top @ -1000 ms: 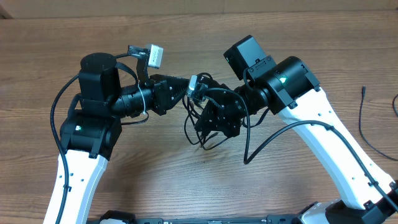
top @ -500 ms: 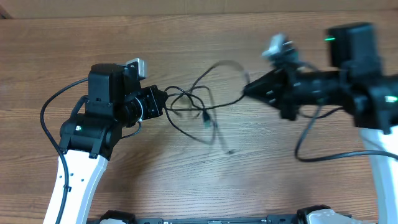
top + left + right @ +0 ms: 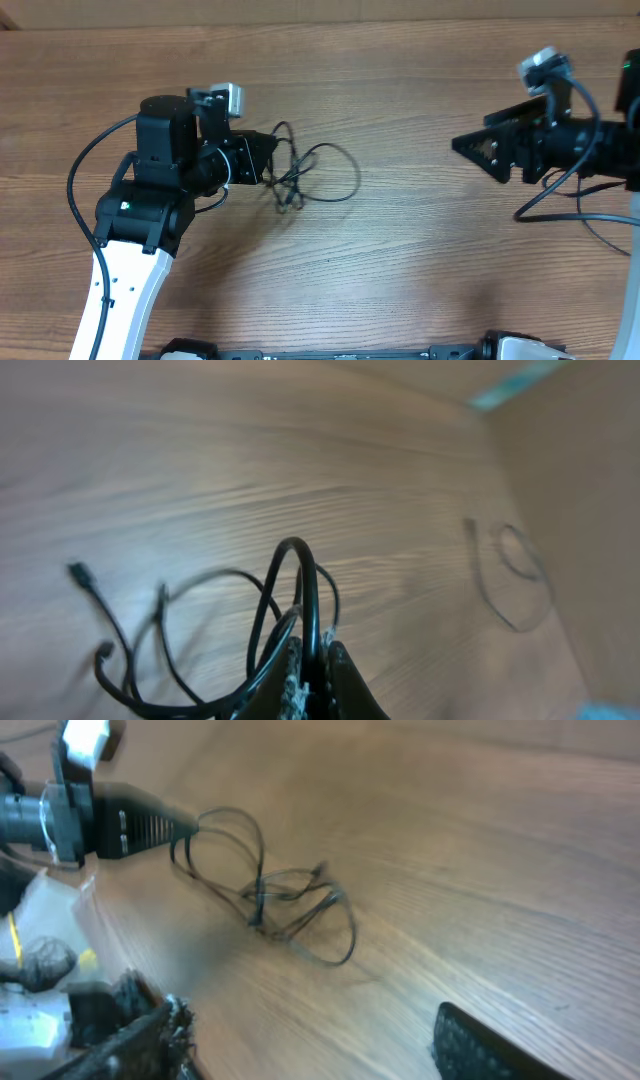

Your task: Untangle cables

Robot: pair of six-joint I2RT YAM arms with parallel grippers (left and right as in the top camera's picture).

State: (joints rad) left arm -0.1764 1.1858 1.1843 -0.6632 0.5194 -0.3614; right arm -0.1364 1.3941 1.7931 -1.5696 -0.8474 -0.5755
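1. Brown wood-grain table (image 3: 400,260); perhaps a cardboard wall (image 3: 570,510) at its edge.
2. Left fingers (image 3: 340,680) clamp the cables (image 3: 310,175), tangled loops hanging above the table beside them.
3. Right fingers (image 3: 480,1045) stand apart, well away.

Overhead: bright, even, diffuse light. Table (image 3: 400,260) grain sharp. Shadows faint, soft-edged. Slight smear on right arm (image 3: 590,145) near frame edge.
Left wrist: heavy motion blur, grain streaked. Cables (image 3: 290,590) soft. Left pincer (image 3: 312,670) dark, unfocused at bottom edge.
Right wrist: dimmer, warm cast, blurred throughout. Soft shadow beneath cables. Right pincer (image 3: 300,1040) fingers dark, unfocused.
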